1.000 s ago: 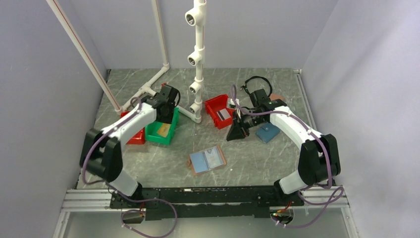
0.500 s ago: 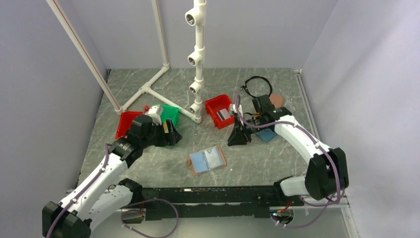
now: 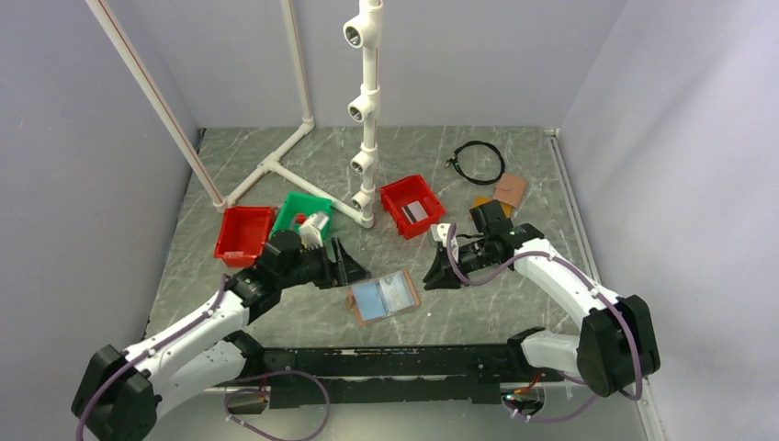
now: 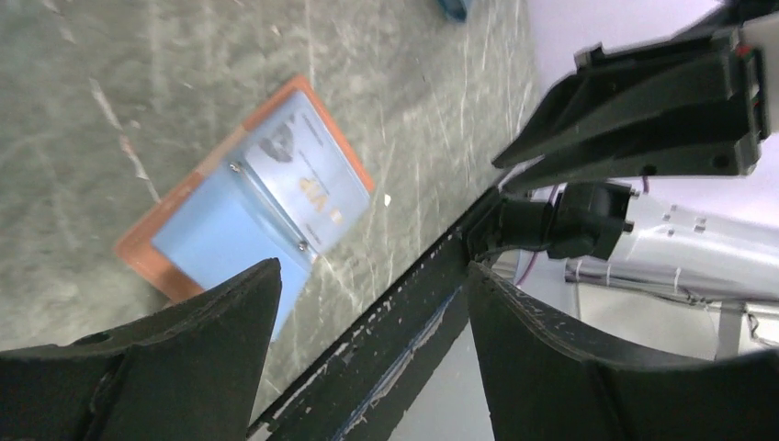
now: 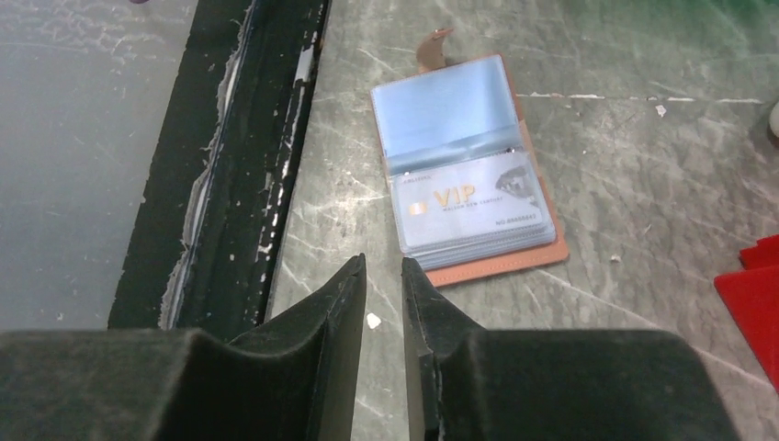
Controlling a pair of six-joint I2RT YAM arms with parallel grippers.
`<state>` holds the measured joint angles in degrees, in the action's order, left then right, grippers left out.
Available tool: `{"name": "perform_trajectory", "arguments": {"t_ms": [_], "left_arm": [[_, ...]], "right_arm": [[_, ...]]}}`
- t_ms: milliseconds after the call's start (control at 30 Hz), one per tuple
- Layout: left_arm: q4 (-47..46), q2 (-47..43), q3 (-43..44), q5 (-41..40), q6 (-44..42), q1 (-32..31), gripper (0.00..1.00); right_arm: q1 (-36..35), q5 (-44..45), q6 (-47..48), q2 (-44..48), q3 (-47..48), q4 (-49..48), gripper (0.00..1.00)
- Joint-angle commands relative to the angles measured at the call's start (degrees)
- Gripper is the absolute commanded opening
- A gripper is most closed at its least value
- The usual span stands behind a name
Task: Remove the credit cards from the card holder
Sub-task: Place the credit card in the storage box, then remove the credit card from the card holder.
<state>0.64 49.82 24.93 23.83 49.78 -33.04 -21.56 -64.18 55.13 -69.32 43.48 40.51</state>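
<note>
- While the card holder (image 3: 384, 297) lies open on the counter (image 3: 459, 312) between both arms, a grey-white card (image 5: 473, 207) shows in its clear sleeve
- Left tool (image 4: 367, 285) gapes wide, empty; right tool (image 5: 383, 266) is nearly closed, empty
- The card looks thin, stiff and slick: pinch it at the sleeve mouth and pin the floppy card holder

The card holder (image 5: 455, 119) ahead of the right gripper (image 5: 384, 268) has a pinkish-tan rim with a soft, matt, leather-like look. Its sleeves are bluish clear plastic, glossy and lightly creased. The credit card (image 5: 473, 207) under the nearer sleeve is smooth grey-white plastic with shiny gold lettering. The fingers (image 5: 321, 349) here and on the left gripper (image 4: 372, 271) are matt black plastic. The table (image 5: 643, 184) beneath them looks like grey marbled stone, scratched and dully sheened. The black rail (image 5: 230, 138) left of the right fingers shows chipped paint.
</note>
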Motion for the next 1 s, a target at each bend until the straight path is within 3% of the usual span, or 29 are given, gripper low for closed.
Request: {"name": "perform_trajectory", "arguments": {"t_ms": [0,67,200,300,600,967], "left_arm": [[-2.74,4.28,4.02,-7.09,0.22,-7.46,0.75],[-4.88,7.43,4.16,-8.99,0.87,-9.75,0.66],[-9.07,14.16,3.31,-12.63,3.96,-12.79,0.62],[-12.94,19.01,2.81,-14.94,6.52,-14.87,0.6],[-10.59,29.09,7.74,-21.89,10.01,-17.95,0.59],[-8.4,36.24,10.76,-20.88,9.68,-18.15,0.63]], "right_arm": [[-1.34,-1.38,-2.06,-0.8,-0.78,-8.06,0.2],[-2.14,0.93,-7.66,-1.66,-1.71,-12.36,0.14],[-3.42,6.29,-20.08,-4.56,-1.88,-19.21,0.02],[-4.39,7.39,-23.84,-7.25,-0.88,-19.44,0.0],[-7.74,14.54,-26.1,-10.19,-0.66,-22.06,0.0],[-10.39,21.57,-23.11,-10.76,1.47,-20.33,0.0]]}}
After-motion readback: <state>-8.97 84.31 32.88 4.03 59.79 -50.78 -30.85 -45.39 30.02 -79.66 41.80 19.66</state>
